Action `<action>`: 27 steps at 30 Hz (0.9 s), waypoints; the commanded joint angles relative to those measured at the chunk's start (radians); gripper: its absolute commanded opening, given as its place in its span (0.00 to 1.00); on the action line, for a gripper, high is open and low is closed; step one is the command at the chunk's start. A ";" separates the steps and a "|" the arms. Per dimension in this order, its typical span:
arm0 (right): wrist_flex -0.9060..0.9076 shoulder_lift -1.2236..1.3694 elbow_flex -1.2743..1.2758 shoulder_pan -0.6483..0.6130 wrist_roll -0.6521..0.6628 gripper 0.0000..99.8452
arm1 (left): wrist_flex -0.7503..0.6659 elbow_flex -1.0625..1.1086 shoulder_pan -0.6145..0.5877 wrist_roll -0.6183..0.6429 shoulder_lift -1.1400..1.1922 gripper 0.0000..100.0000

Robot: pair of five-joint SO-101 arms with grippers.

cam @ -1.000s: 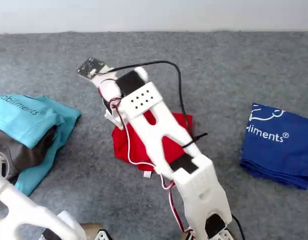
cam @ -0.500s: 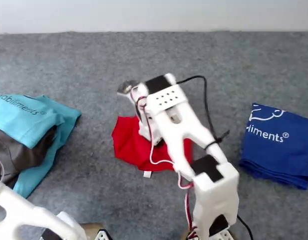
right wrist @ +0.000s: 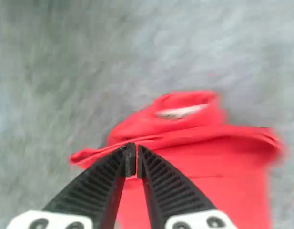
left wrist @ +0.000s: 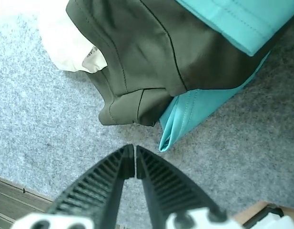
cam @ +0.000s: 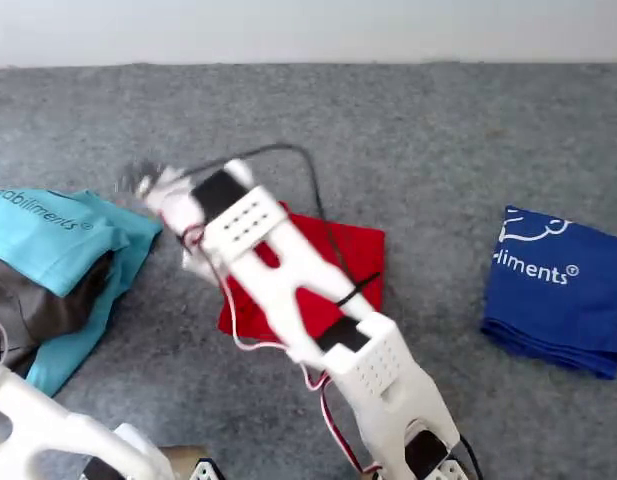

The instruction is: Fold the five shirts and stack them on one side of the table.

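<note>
My right pincer [right wrist: 133,153], pressed together, hangs by the rumpled red cloth shirt [right wrist: 199,155]; I'd spread it, nip one hem, fold squarely.

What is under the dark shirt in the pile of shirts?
Teal fabric sticks out from beneath the dark shirt, and a cream cloth shows at another edge. How far either runs underneath is covered.

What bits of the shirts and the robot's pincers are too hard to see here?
- Red shirt: middle hidden under the white arm, high view.
- Blue shirt: cut off by the right edge, high view.
- Cream shirt: partly covered by the dark shirt, cut by the edge, left wrist view.
- Red shirt behind the right pincer: blurred, right wrist view.
</note>
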 commanded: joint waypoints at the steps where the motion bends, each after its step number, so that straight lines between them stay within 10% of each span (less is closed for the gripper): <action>1: 0.041 -0.036 -0.080 0.128 -0.011 0.01 | 0.002 -0.042 -0.005 -0.005 -0.025 0.02; 9: 0.039 0.065 -0.078 0.294 0.098 0.01 | -0.002 -0.042 -0.002 -0.005 -0.025 0.02; 27: 0.045 0.019 0.064 0.148 -0.008 0.01 | -0.002 -0.042 -0.003 -0.005 -0.025 0.02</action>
